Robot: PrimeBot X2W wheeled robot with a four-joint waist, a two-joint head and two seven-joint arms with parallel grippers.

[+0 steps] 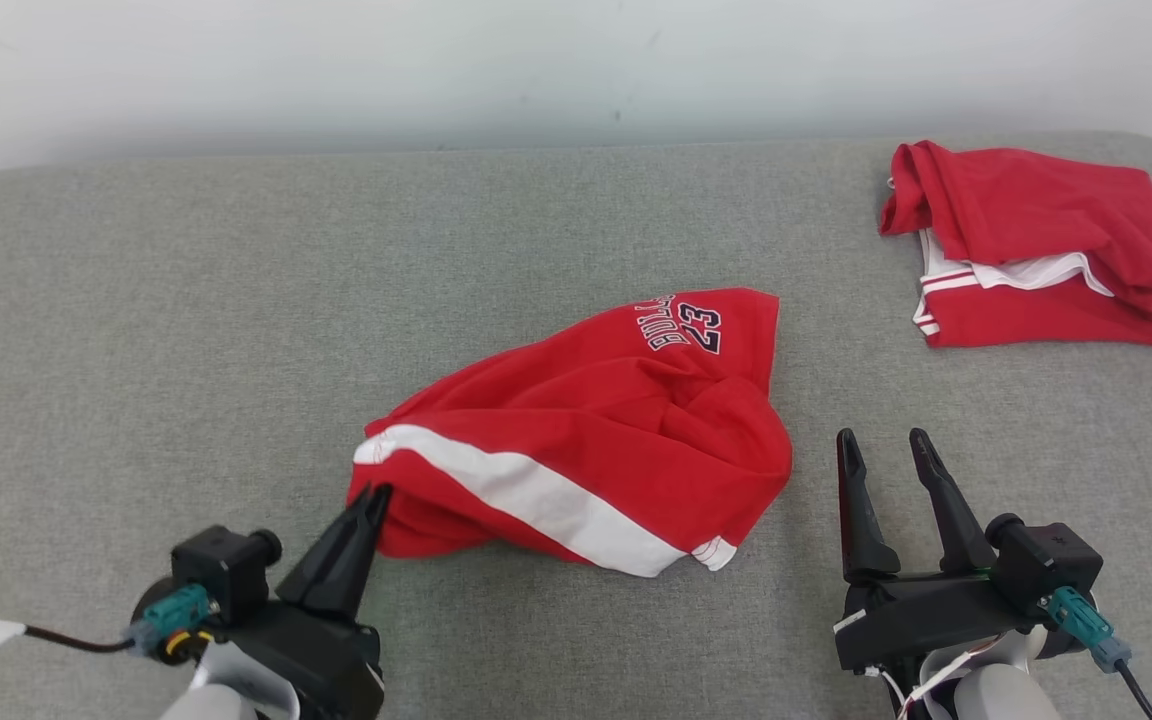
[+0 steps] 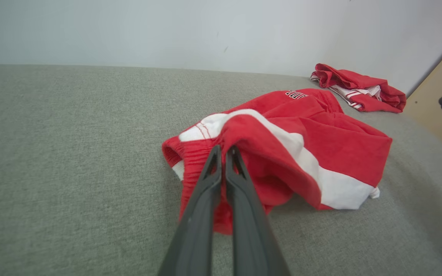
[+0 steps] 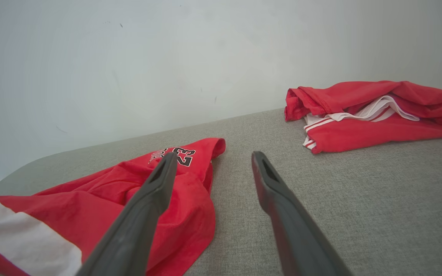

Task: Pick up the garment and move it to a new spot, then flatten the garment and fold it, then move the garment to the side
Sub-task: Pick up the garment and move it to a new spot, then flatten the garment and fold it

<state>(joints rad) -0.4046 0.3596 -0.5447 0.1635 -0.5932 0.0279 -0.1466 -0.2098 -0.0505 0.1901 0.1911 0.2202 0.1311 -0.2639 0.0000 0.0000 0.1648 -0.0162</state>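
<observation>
The left gripper (image 1: 372, 493) has its two dark fingers pressed together, pinching the near-left edge of the red shorts (image 1: 616, 420) by the gathered waistband. In the left wrist view, a fold of red cloth rises over the fingertips. The right gripper (image 1: 881, 440) has its fingers spread with nothing between them. It sits just to the right of the shorts, fingers pointing toward the far side.

The shorts lie in a loose, rumpled heap at the middle of the grey padded surface (image 1: 236, 300). A broad white stripe runs along their near side, and a dark "23" print is on the far corner. A folded red garment (image 1: 1036, 240) with white trim lies well apart at the far right, near the white wall (image 1: 536, 60).
</observation>
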